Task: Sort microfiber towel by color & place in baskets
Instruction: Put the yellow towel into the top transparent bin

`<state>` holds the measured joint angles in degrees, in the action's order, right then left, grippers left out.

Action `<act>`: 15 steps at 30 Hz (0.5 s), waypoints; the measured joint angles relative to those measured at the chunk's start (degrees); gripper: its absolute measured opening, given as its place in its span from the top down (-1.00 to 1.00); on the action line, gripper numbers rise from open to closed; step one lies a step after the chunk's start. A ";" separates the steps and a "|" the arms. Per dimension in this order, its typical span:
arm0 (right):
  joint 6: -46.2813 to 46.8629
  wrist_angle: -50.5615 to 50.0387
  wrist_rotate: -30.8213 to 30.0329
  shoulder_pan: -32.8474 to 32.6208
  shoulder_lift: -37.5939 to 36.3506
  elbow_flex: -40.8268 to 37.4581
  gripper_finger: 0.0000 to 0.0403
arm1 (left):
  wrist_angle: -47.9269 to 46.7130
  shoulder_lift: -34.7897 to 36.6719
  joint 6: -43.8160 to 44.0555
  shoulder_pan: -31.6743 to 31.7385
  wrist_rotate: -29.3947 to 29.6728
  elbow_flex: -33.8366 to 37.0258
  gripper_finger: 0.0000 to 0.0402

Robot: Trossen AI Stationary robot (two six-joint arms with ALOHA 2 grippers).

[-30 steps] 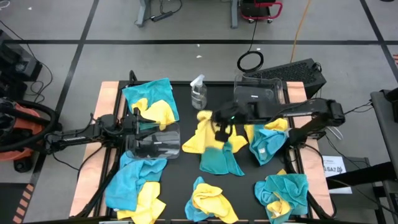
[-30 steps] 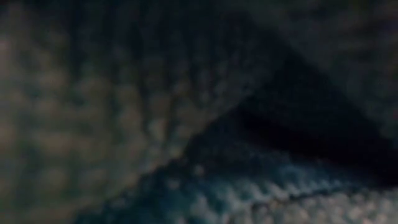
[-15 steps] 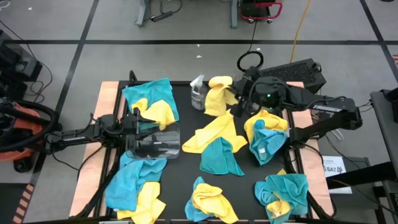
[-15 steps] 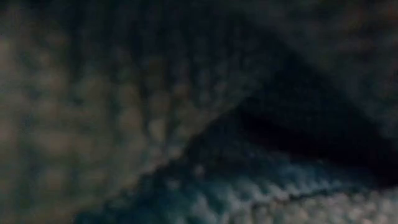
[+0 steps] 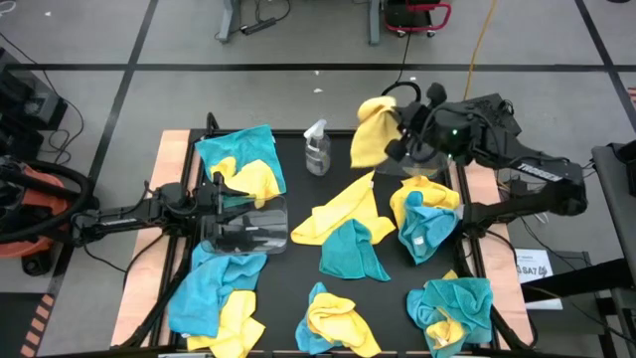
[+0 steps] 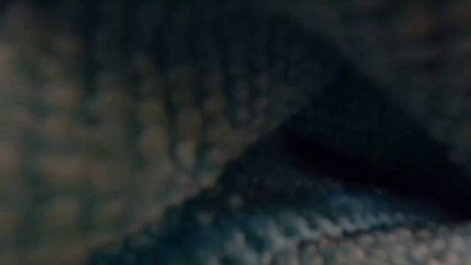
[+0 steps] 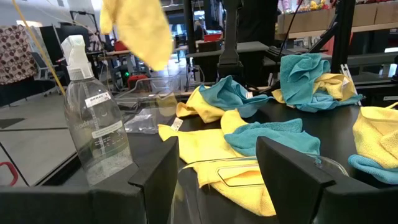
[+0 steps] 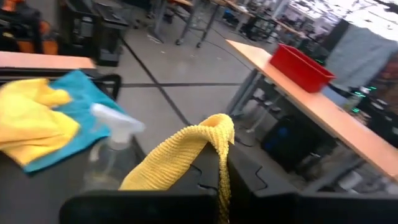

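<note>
Right gripper (image 5: 400, 137), clenched on a yellow towel (image 5: 374, 131), raised over the far right part of the table (image 5: 298, 261). The towel hangs from the closed fingers toward the spray bottle (image 5: 317, 149), and is clear of the surface. In the right wrist view the same cloth (image 8: 186, 155) drapes from between the fingers, with the bottle (image 8: 109, 152) beyond it.

Far basket (image 5: 425, 159): largely hidden under the right gripper and arm, just beside the hanging towel.

Left gripper (image 5: 221, 197): at the left, fingers parted above the rim of the near basket (image 5: 244, 225); the left wrist view shows that rim (image 7: 249, 171) beyond the fingers (image 7: 289, 171).

Loose towels: a yellow one (image 5: 338, 211) and a teal one (image 5: 351, 251) at centre, with mixed yellow and teal heaps at the table's corners and near edge.

Low view: filled by cloth weave held close to the lens; nothing else can be told from it.
</note>
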<state>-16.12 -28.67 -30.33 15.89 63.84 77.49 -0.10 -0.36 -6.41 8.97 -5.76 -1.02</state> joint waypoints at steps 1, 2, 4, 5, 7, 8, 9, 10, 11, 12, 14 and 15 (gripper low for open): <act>-0.41 -0.07 0.00 1.05 -0.29 0.00 1.00 | 0.00 0.00 0.00 -0.01 0.00 0.00 -0.10; -0.96 -0.39 0.01 2.14 -0.46 0.00 1.00 | 0.00 0.00 0.01 0.00 0.02 0.00 -0.10; -2.04 -0.95 -0.02 4.31 -0.69 0.00 1.00 | 0.00 0.00 0.00 -0.02 0.00 0.00 -0.10; -2.47 -1.52 -0.02 5.53 -0.77 0.00 1.00 | 0.00 0.00 0.00 -0.02 0.00 0.00 -0.10; -2.99 -2.46 0.00 7.85 -0.82 0.00 1.00 | 0.00 0.00 0.02 -0.01 0.00 0.00 -0.10; -3.11 -3.08 0.02 9.02 -0.82 0.00 1.00 | 0.00 0.00 0.02 -0.01 0.00 0.00 -0.10; -3.26 -3.77 0.01 10.36 -0.82 0.00 1.00 | 0.00 0.00 0.02 0.00 0.00 0.00 -0.10; -3.41 -4.44 0.02 11.66 -0.82 0.00 1.00 | 0.00 0.00 0.00 -0.02 0.02 0.00 -0.10; -3.47 -5.09 0.04 12.92 -0.81 0.00 1.00 | 0.00 0.00 0.00 0.00 0.00 0.00 -0.10; -3.47 -5.57 0.02 14.12 -0.80 0.00 1.00 | 0.00 0.00 0.00 -0.02 0.00 0.00 -0.10; -3.47 -6.74 0.04 16.43 -0.80 0.00 1.00 | 0.00 0.00 0.01 -0.02 0.01 0.00 -0.10; -3.47 -7.49 0.06 17.60 -0.80 0.00 1.00 | 0.00 0.00 0.01 0.00 0.00 0.00 -0.10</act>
<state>-19.59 -36.17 -30.26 33.49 63.05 77.49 -0.10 -0.36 -6.40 8.97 -5.76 -1.02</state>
